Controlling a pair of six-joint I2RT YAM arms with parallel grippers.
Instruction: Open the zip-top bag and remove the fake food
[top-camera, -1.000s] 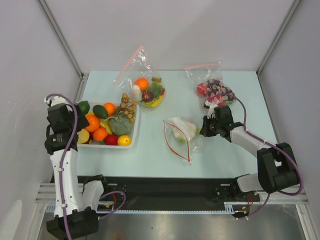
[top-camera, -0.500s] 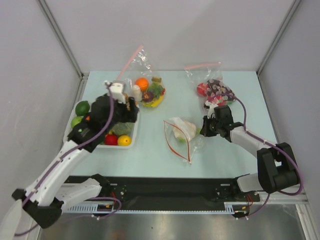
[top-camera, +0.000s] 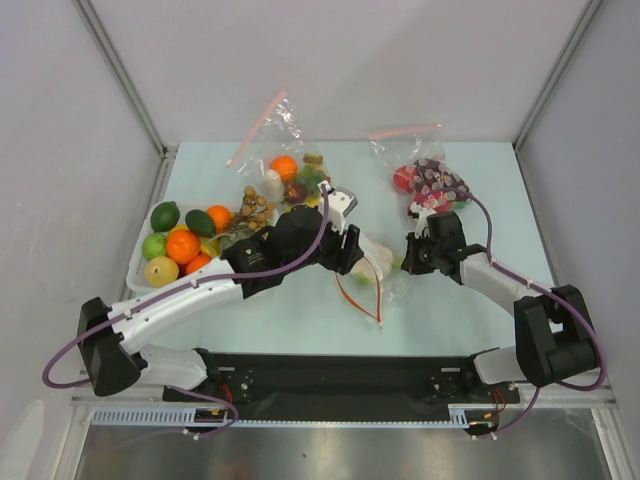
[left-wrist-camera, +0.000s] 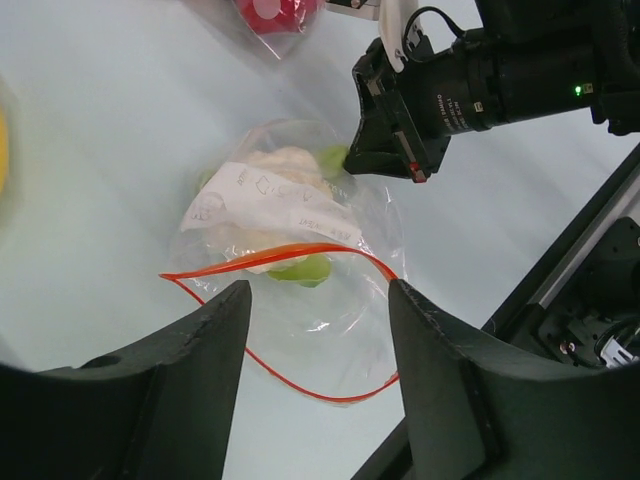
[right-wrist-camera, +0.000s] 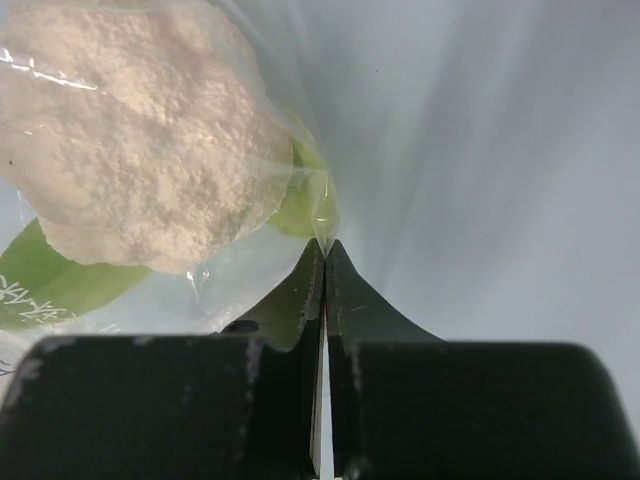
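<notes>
The zip-top bag lies mid-table with its red-orange rim gaping wide. Inside it the fake food shows as a pale white-green leafy head under a white label. My left gripper hovers open high above the bag, nothing between its fingers. From the right, my right gripper is shut on the clear plastic at the bag's far corner.
A white tray of toy produce, with a brown bumpy cluster, stands at the left. Two clear bags with pink zip strips lie at the back, one holding orange and green toys, one red-purple toys. A black rail runs along the near edge.
My left arm has swung from the tray at the far left across to the bag in the middle, its jaws narrowing a little. The right gripper and the bag have stayed put.
</notes>
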